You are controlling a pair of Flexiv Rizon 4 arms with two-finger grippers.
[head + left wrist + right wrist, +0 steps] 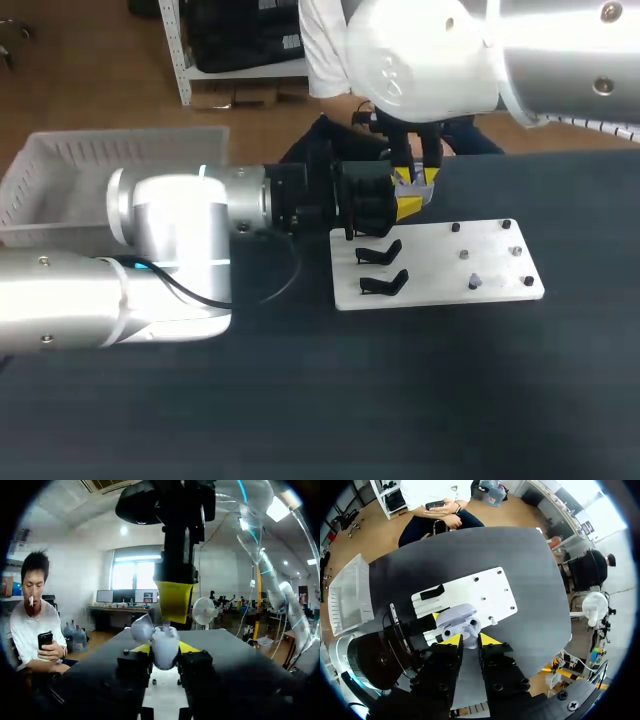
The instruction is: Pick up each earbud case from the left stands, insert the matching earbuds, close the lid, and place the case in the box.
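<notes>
Box [60,180] of white slatted plastic sits at the far left of your table [300,400], well apart from everything else. Your left arm [170,240] comes in beside it and reaches toward the middle, level with the tabletop. Its gripper [408,206] ends at the back left corner of the white board [450,290].

In the left wrist view that left gripper [165,656] is closed on the pale earbud case [164,642]. One yellow tip presses each side of the case's body. The case's lid [142,627] stands open, tilted off to one side. So the case is in the air in the left gripper, over the board's back left corner, not on a stand and not in the box.

Your right arm [450,50] comes in from the upper right, and its gripper [418,178] points straight down onto the same spot. In the right wrist view the right gripper [470,640] hangs just above the open case [457,616], and something pale shows right at its tip. The gripper is closed on that pale thing.

Further right, the board lies flat on the dark table. Two black stands [378,252] [383,283] sit on its left part, one behind the other, both bare. Small dark pegs [527,281] dot its right half.
</notes>
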